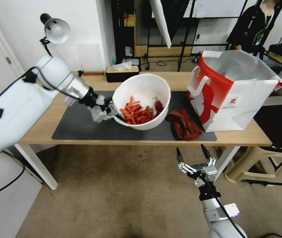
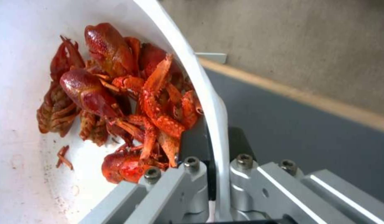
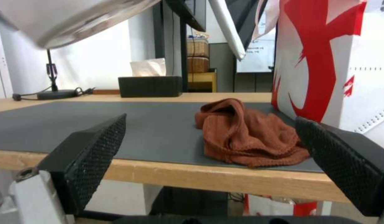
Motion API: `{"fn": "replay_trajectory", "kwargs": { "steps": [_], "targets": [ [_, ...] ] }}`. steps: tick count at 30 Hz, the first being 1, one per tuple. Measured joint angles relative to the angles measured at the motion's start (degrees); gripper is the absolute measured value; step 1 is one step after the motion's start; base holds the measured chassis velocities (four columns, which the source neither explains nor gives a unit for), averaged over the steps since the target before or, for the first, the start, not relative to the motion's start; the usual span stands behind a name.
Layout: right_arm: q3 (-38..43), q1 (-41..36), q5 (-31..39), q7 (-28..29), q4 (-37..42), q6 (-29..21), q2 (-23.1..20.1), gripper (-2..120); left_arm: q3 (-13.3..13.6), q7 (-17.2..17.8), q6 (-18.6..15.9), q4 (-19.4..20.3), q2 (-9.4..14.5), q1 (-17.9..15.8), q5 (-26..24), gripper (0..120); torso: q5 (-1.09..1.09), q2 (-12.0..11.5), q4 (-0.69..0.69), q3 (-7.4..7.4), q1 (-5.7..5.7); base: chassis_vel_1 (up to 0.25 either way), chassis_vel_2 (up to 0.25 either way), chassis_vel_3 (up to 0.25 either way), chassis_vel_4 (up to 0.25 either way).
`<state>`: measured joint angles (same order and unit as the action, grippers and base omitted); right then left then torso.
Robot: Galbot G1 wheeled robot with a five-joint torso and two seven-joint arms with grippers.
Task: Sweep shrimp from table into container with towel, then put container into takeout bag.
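The left gripper (image 1: 112, 111) has its fingers clamped on the rim of the container (image 1: 143, 99), which is tilted and held above the tabletop (image 1: 42, 127), shrimp (image 1: 137, 114) heaped inside. The takeout bag (image 1: 233, 92) stands open beyond the towel (image 1: 184, 124), on the container's far side from that gripper. The left wrist view shows one finger (image 2: 192, 144) inside the wall, one outside. The right gripper (image 1: 195, 157) hangs in front of the tabletop edge near the towel, fingers apart.

I count one container (image 1: 143, 99) above my table (image 1: 147, 138), one heap of shrimp (image 1: 137, 114) inside it, one towel (image 1: 184, 125) beside it, one takeout bag (image 1: 236, 99), one tissue box (image 1: 122, 73), one lamp (image 1: 55, 30).
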<state>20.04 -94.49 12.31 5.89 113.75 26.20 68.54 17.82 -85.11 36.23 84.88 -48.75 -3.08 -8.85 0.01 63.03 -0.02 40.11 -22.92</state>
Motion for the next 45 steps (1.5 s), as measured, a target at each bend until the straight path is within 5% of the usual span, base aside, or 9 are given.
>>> {"fn": "replay_trajectory", "kwargs": {
  "steps": [6,12,20,26,45],
  "targets": [
    [0.5,-0.9,-0.4,0.0,0.2,0.3,0.4,100,3.0,1.0,-1.5,-4.7,-5.3,-5.3,1.3,0,0.0,0.0,0.0,0.0,0.0,0.0,0.0,0.0,0.0],
    [0.4,-0.8,-0.6,0.0,0.2,0.4,0.8,100,3.4,1.1,-2.1,-8.1,-9.9,-7.1,2.2,0,0.01,0.0,0.01,0.0,0.0,0.0,0.0,0.0,0.0],
    [0.3,-0.8,-0.4,0.0,0.1,0.5,0.8,100,1.5,1.4,-2.1,-10.6,-12.7,-5.9,2.9,0,-0.03,0.0,0.03,0.01,0.0,0.0,0.0,0.0,0.0],
    [-0.2,0.0,0.0,0.0,-0.4,0.5,0.8,100,-2.0,1.7,-2.2,-16.5,-17.6,-7.8,3.9,0,0.01,0.0,0.01,0.01,0.0,0.0,0.0,0.0,0.0],
    [-0.6,1.4,1.6,-0.1,-0.9,0.6,-0.8,100,2.1,4.4,-2.8,-25.1,-25.8,-15.0,4.1,0,0.0,0.0,0.01,0.0,0.01,0.0,0.0,0.0,0.0]
  ]
}}
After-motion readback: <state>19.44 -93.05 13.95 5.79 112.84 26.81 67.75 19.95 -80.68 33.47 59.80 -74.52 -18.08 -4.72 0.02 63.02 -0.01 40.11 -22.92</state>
